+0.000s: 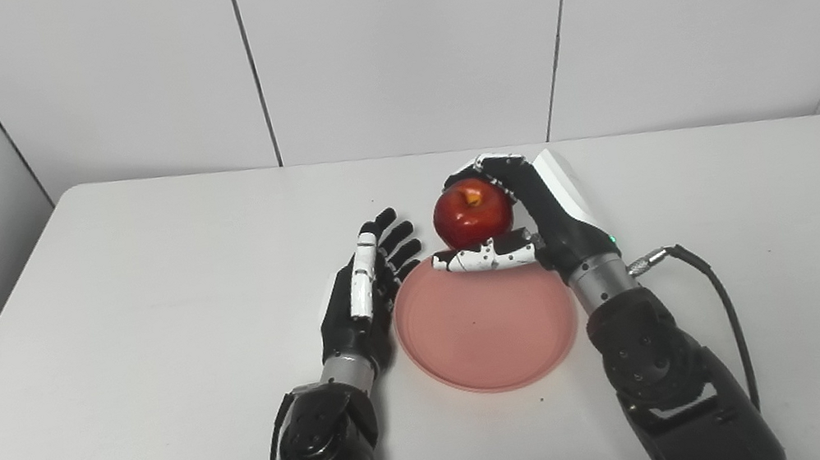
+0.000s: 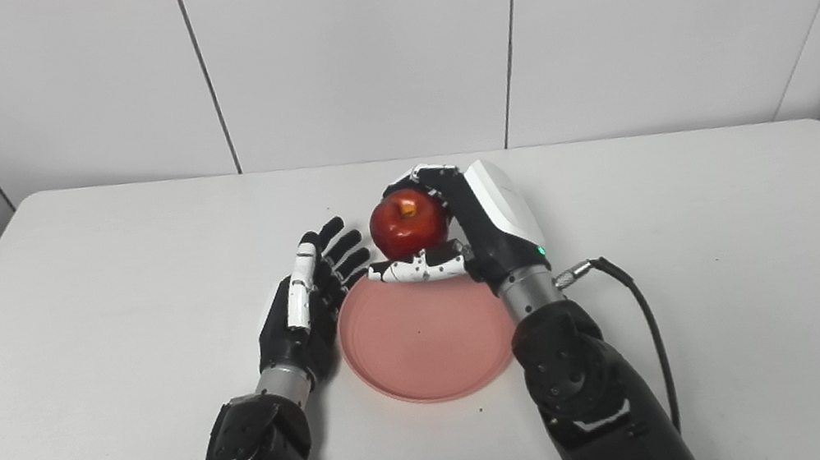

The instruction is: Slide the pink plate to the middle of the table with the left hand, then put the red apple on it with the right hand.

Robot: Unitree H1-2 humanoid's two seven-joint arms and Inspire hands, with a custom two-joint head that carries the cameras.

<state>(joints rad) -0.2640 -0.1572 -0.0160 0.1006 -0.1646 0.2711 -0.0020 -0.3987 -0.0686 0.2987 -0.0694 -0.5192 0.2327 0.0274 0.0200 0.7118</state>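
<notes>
A pink plate (image 1: 486,327) lies flat near the middle of the white table (image 1: 99,315). My right hand (image 1: 534,222) is shut on a red apple (image 1: 472,215), holding it at the plate's far rim; its thumb reaches across under the apple. Whether the apple touches the plate I cannot tell. My left hand (image 1: 366,291) stands open on edge right beside the plate's left rim, fingers pointing away from me. In the right eye view the apple (image 2: 407,224) shows its stem dimple facing up.
White wall panels (image 1: 395,41) close off the table's far edge. A black cable (image 1: 707,288) loops from my right wrist over the table on the right.
</notes>
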